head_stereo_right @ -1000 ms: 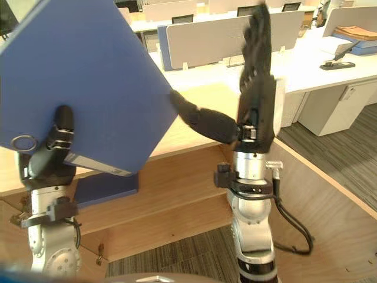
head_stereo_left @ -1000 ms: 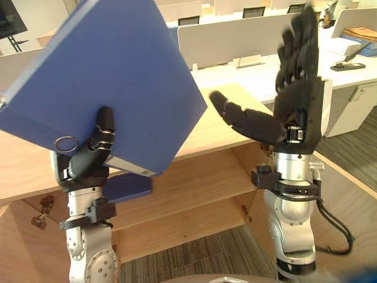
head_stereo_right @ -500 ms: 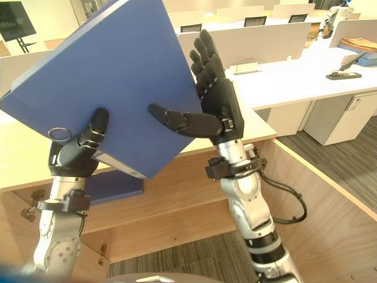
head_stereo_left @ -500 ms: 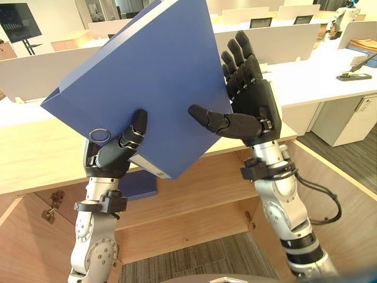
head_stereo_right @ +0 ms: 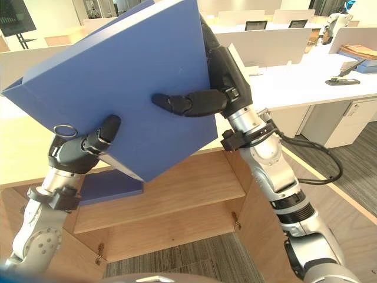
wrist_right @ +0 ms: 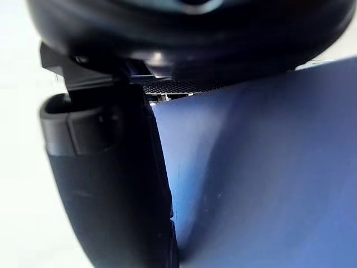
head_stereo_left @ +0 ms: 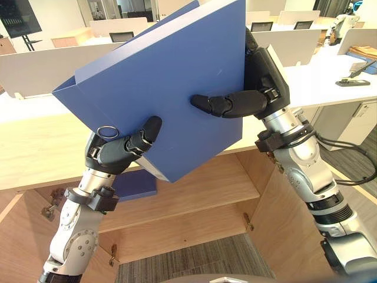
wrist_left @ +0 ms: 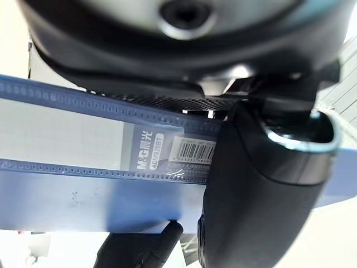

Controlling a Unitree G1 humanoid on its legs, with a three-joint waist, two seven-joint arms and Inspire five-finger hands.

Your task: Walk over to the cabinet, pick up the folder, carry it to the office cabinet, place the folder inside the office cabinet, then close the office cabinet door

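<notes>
A big blue folder [head_stereo_left: 171, 88] is held up tilted in front of me, above the open wooden cabinet [head_stereo_left: 194, 188]. My left hand [head_stereo_left: 115, 153] grips its lower corner by the spine, thumb on the front cover near the metal ring. My right hand [head_stereo_left: 235, 105] clamps the folder's right edge, with the thumb lying across the front and the fingers behind the cover. The left wrist view shows the labelled spine [wrist_left: 83, 162] against the thumb [wrist_left: 262, 195]. Blue cover [wrist_right: 268, 167] runs beside the thumb [wrist_right: 106, 184] in the right wrist view.
A second blue folder [head_stereo_left: 135, 184] lies on the cabinet's upper shelf at the left. Opened wooden doors [head_stereo_left: 294, 224] flank the cabinet on both sides. White office desks with partitions [head_stereo_left: 330, 71] stand behind the wooden top.
My right hand has moved in from open air and closed on the folder's right edge. The folder has swung more upright and to the right; the view has shifted too.
</notes>
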